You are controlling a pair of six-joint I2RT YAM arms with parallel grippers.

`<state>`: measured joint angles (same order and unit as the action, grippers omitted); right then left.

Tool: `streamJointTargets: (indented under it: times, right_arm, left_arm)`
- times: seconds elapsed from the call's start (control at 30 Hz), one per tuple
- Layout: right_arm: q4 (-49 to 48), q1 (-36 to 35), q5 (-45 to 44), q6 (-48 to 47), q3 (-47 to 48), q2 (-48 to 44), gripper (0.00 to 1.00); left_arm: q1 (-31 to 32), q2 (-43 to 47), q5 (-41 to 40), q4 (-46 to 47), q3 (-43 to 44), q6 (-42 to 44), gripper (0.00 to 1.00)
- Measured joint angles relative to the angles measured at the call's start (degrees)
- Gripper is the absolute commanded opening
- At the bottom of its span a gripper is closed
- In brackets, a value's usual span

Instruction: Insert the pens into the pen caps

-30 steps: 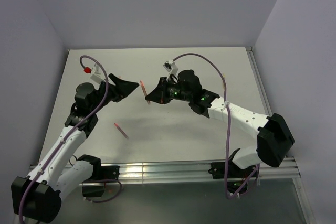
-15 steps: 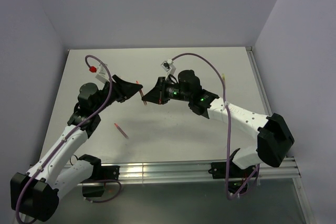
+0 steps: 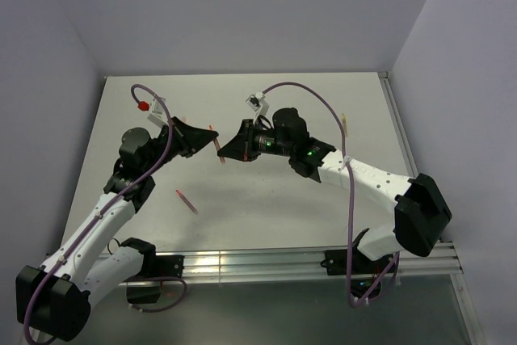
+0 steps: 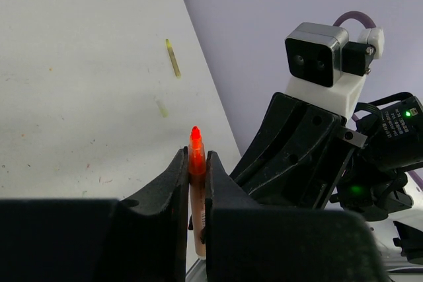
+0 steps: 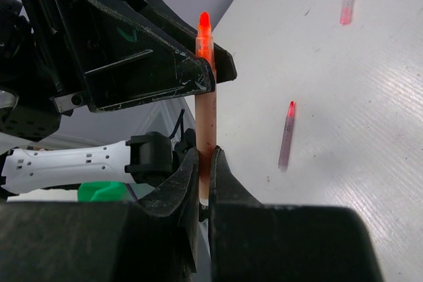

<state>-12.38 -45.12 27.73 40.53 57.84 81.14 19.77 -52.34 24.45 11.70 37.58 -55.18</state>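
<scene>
Pale lavender walls (image 3: 242, 14) close in the white tabletop (image 3: 283, 208) on three sides. Your two arms meet above the middle of it, claw tips facing each other.

Your left claw (image 4: 196, 162) is closed onto a slim pen with a pale pink barrel and a bright orange-red tip (image 4: 195, 142). Both black fingers press against it just below the tip, which pokes out past them. Your right claw (image 5: 205, 158) is pinched tight on the barrel of that same held pen, further down. The stick spans the short gap from one claw to the other, clear of the table. From overhead it shows only as a short, tilted red sliver between the two black tips. You can see its far end, which pokes out just past the right claw's fingertips.

A second slim red pen (image 3: 187, 200) lies flat on the table near your left forearm, towards the near edge and well apart from both claws. A thin tan-olive pen (image 3: 346, 125) lies close to the table's right edge, beyond your right arm.

In the left wrist view, a short pale yellow-green cap (image 4: 162, 108) rests near the tan-olive pen without touching it. In the right wrist view, a short pale pink cap (image 5: 346, 10) sits on the bare surface, apart from the loose red pen. Neither cap is touching a pen.
</scene>
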Motion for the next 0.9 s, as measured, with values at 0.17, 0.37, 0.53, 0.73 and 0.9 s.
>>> streamJointTargets:
  times: [0.17,0.37,0.53,0.73,0.9]
  right_arm:
    - [0.5,0.0,0.0,-0.5,0.3,0.0,0.21]
    - [1.5,-0.7,-0.7,-1.6,2.3,1.0,0.29]
    - [1.9,-1.2,-1.1,-2.0,3.0,2.3,0.30]
    - [2.2,-1.6,-1.3,-2.1,3.0,2.7,0.31]
    - [2.4,-1.9,-1.6,-2.5,3.0,2.7,0.30]
  left_arm:
    - [0.1,0.3,-0.2,-0.1,0.0,0.0,0.00]
    - [0.4,1.0,-0.3,0.0,0.0,0.0,0.00]
    - [0.7,1.0,-0.3,-0.1,-0.1,0.0,0.00]
    - [0.9,1.0,-0.3,-0.2,-0.4,0.0,0.00]
    - [1.1,1.0,-0.3,0.0,-0.5,-0.1,0.00]
